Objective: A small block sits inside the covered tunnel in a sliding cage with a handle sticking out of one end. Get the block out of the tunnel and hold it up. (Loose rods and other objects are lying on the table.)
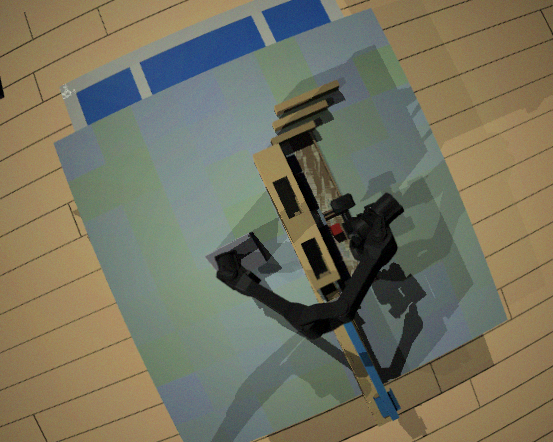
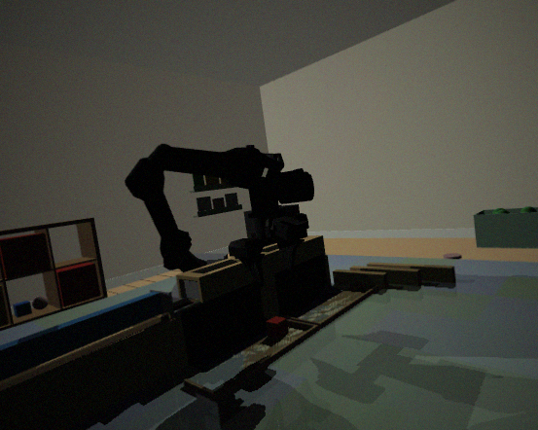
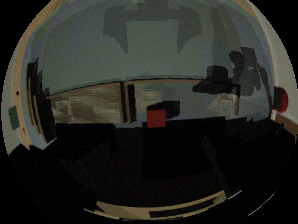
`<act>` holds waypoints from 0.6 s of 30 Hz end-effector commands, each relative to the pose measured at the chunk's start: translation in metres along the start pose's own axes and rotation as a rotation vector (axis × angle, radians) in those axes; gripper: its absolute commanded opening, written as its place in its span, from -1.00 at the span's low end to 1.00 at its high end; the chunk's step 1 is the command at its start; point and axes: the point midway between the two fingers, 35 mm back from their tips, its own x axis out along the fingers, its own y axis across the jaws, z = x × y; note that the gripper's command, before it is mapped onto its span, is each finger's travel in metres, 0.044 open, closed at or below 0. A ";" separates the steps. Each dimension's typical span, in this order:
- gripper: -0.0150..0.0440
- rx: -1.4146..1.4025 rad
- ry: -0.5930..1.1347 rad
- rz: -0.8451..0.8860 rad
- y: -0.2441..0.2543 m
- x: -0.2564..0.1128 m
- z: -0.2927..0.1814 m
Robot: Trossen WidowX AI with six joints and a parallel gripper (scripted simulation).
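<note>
Red block out from under cover, lift still to come

We see the red block (image 1: pixel 336 232) (image 2: pixel 276 328) (image 3: pixel 156 118) beside the slotted tunnel (image 1: pixel 300 225) (image 2: pixel 301 253), near the middle of the top view, on a mottled brown strip. It appears clear of the roof; grasping and raising remain. Our claw (image 2: pixel 269 263) is spread wide, holding nothing. The block is a plain matte cube; three straight-edged, wood-coloured bars (image 1: pixel 302 116) (image 2: pixel 396 274) lie beyond, upper centre of that view.

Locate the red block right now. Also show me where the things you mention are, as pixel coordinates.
Top view: the small red cube-shaped block (image 1: pixel 336 230) (image 2: pixel 276 328) (image 3: pixel 156 118) sits just right of the long tan wooden tunnel (image 1: pixel 302 227) (image 2: pixel 300 251), beside its middle, outside the cover.
</note>
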 end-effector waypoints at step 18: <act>1.00 -0.010 0.003 -0.006 0.000 0.037 -0.001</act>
